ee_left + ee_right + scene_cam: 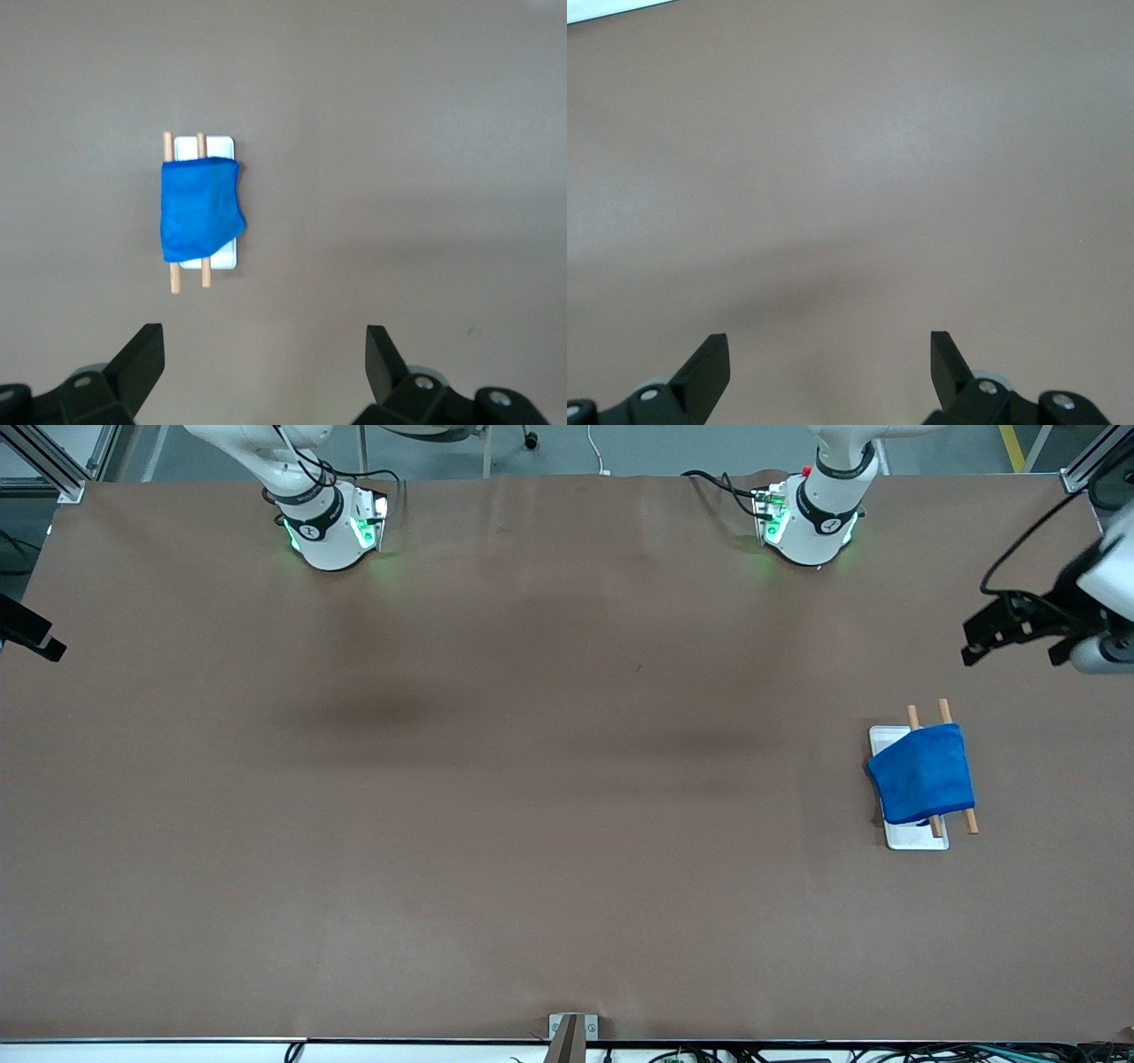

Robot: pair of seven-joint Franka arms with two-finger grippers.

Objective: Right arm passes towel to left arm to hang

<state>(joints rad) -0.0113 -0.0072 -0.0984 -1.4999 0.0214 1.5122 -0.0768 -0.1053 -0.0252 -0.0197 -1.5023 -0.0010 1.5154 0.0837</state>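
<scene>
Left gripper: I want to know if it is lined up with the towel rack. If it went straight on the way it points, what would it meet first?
Probably bare table. The open left gripper points at the brown surface beside the towel draped on the two-rod rack, which sits off its centre line. Depth is unclear.

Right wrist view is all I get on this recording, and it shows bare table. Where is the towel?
Observer: The towel hangs over two wooden rods on a white base, toward the left arm's end of the table.
Operator: Does either gripper hold it?
Observer: No. The left gripper is open, up in the air apart from the towel.
Operator: And mine?
Observer: The right gripper is open too, at the right arm's end of the table, with nothing in it.
</scene>
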